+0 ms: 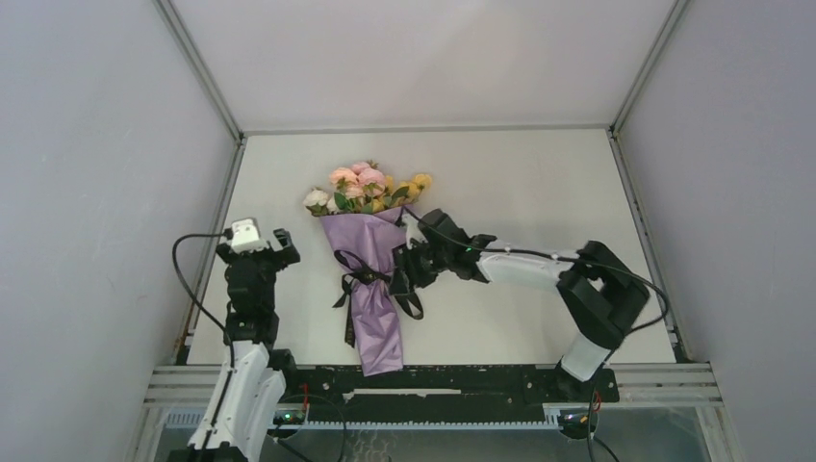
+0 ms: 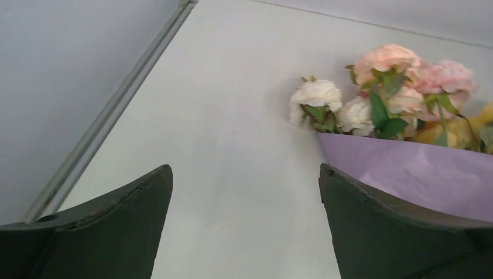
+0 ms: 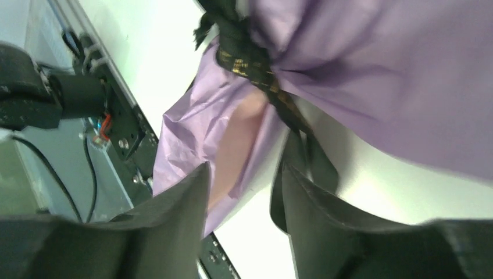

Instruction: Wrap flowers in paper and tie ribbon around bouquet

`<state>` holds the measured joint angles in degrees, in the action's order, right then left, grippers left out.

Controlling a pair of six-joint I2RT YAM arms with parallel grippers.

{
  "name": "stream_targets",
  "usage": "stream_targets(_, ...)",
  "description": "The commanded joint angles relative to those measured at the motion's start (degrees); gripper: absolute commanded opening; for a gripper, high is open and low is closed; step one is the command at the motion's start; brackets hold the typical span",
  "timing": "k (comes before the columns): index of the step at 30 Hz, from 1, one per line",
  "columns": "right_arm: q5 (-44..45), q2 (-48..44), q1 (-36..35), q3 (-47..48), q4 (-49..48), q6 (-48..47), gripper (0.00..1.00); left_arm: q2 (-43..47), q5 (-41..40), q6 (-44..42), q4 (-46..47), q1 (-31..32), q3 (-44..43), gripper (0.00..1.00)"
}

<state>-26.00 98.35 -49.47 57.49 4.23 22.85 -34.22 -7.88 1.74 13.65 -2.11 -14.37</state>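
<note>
Seemingly finishing: showing the bouquet lying by the table's near edge, paper wrapped, ribbon tied; poising right gripper half apart beside the knot, left gripper gaping wide near left edge.

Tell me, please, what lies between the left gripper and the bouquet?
Only bare white table lies between the left gripper and the bouquet. The top view shows this gap, and the left wrist view agrees.

lilac-wrapped bouquet lies flat, ribbon tied.
</note>
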Motion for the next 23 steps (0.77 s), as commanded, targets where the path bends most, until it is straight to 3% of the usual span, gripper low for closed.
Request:
stream_targets(1, 3.19, -14.13, 9.06, -3.11, 3.85, -4.19, 0.72, 3.52, -7.76, 12.93, 0.89, -2.87, 4.01, 1.00)
stream_targets(2, 3.68, -17.84, 12.42, -4.43, 4.88, -4.46, 0.92, 3.87, -8.83, 12.67, 1.65, -2.85, 4.27, 1.00)
stream_targets(3, 4.15, -22.62, 16.16, -5.96, 6.08, -4.53, 0.99, 4.25, -8.94, 12.64, 2.28, -2.87, 4.59, 1.00)
stream_targets(9, 6.77, -36.94, 46.11, -11.87, 14.67, -4.13, 1.00, 4.22, -7.18, 13.23, 5.50, -2.87, 6.87, 1.00)
stream_targets(11, 9.84, -41.99, 52.30, -15.39, 14.35, -3.75, 1.00, 3.73, -7.11, 13.11, 5.16, -2.98, 7.07, 1.00)
stream_targets(16, 18.29, -52.59, 56.26, -24.13, 11.47, -4.73, 1.00, 3.25, -6.38, 12.86, 5.57, -3.29, 7.40, 1.00)
stream_targets(23, 19.71, -58.94, 56.67, -32.52, 6.25, -4.71, 0.99, 2.99, -5.42, 12.42, 5.75, -3.28, 7.69, 1.00)
